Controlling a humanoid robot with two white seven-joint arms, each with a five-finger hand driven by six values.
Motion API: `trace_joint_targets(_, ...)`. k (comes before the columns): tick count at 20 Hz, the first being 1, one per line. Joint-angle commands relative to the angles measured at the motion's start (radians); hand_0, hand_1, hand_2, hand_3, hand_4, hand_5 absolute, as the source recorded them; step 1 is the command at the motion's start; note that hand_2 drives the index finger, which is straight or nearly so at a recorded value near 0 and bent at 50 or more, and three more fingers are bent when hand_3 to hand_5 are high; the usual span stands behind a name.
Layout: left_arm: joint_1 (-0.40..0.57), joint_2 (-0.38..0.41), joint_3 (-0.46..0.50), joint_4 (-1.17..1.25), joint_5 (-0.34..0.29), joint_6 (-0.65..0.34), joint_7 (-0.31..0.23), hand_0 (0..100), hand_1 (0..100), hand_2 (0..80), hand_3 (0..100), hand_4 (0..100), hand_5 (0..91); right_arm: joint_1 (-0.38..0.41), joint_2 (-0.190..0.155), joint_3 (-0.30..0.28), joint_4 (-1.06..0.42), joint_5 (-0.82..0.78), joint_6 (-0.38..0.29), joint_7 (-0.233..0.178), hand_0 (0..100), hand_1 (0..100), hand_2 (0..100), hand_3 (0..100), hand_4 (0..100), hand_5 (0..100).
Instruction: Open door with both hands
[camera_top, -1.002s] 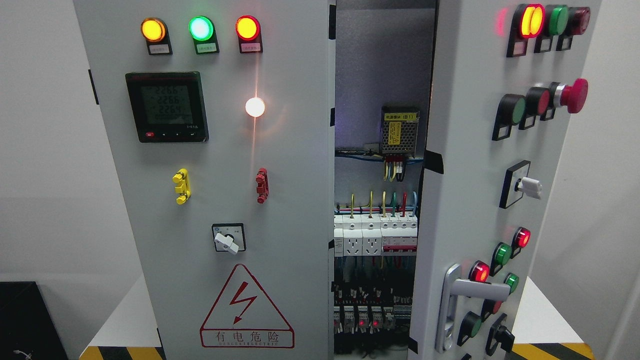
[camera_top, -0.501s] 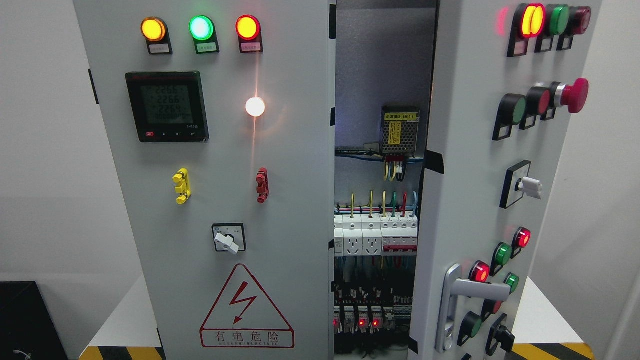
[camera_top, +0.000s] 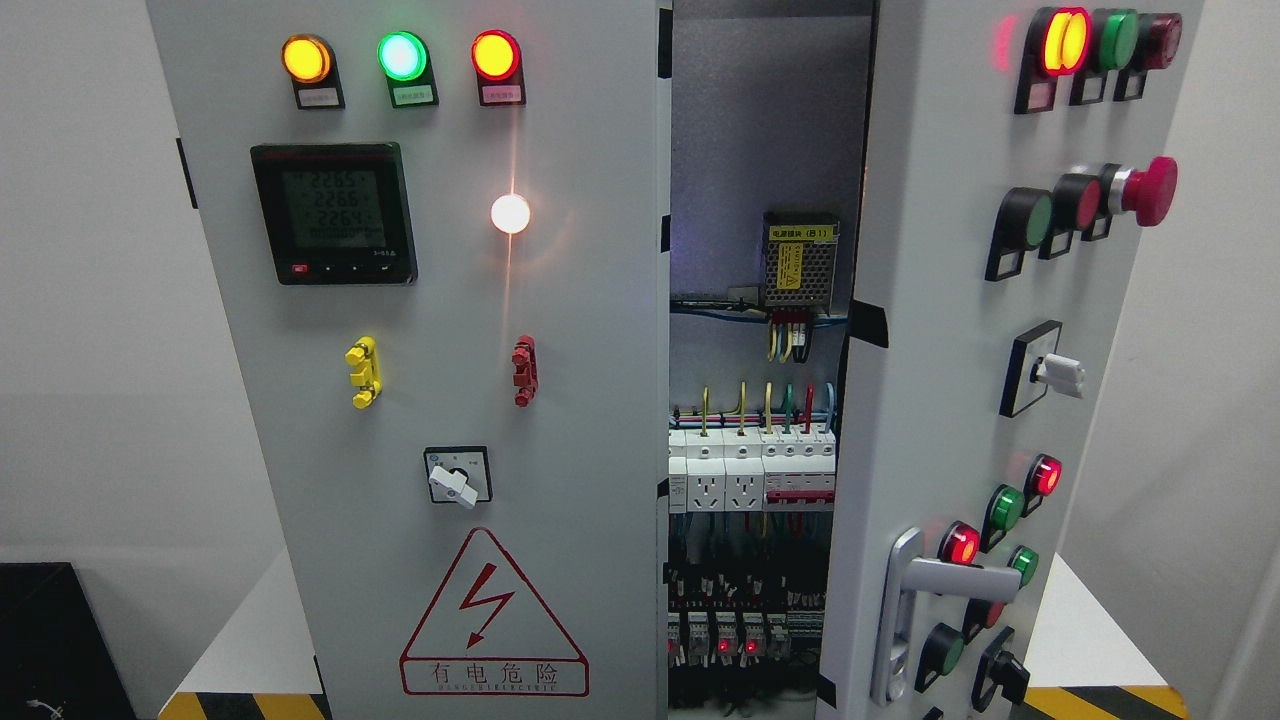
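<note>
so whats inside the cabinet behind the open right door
Through the gap: a yellow-labelled power supply, coloured wires, white sockets and breakers, and relays with red lights. The left door and right door hide the rest.

Right door (camera_top: 930, 330): grey metal, stood swung partly open toward the near side, seen at an angle.
Door front: carried lamps, push buttons, a red mushroom button.
Handle (camera_top: 945, 590): silver lever, low on the door, pointed right.
</note>
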Motion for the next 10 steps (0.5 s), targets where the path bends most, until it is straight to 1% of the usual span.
trace_joint_targets(1, -0.12, 0.182, -0.101, -0.238, 0.101, -0.006, -0.005, 0, 0, 0.0, 0, 0, 0.0, 0.0, 0.0, 0.0, 0.0, 0.0, -0.001, 0.0, 19, 0, 0, 0, 0, 0)
trace_joint_targets(4, -0.191, 0.201, -0.118, -0.243, 0.13, -0.006, -0.005, 0, 0, 0.0, 0, 0, 0.0, 0.0, 0.0, 0.0, 0.0, 0.0, 0.001, 0.0, 19, 0, 0, 0, 0, 0)
trace_joint_targets(8, -0.307, 0.201, -0.139, -0.243, 0.225, 0.0, -0.006, 0, 0, 0.0, 0, 0, 0.0, 0.0, 0.0, 0.0, 0.0, 0.0, 0.001, 0.0, 19, 0, 0, 0, 0, 0)
trace_joint_targets(10, -0.361, 0.202, -0.167, -0.243, 0.241, 0.0, -0.006, 0, 0, 0.0, 0, 0, 0.0, 0.0, 0.0, 0.0, 0.0, 0.0, 0.001, 0.0, 19, 0, 0, 0, 0, 0)
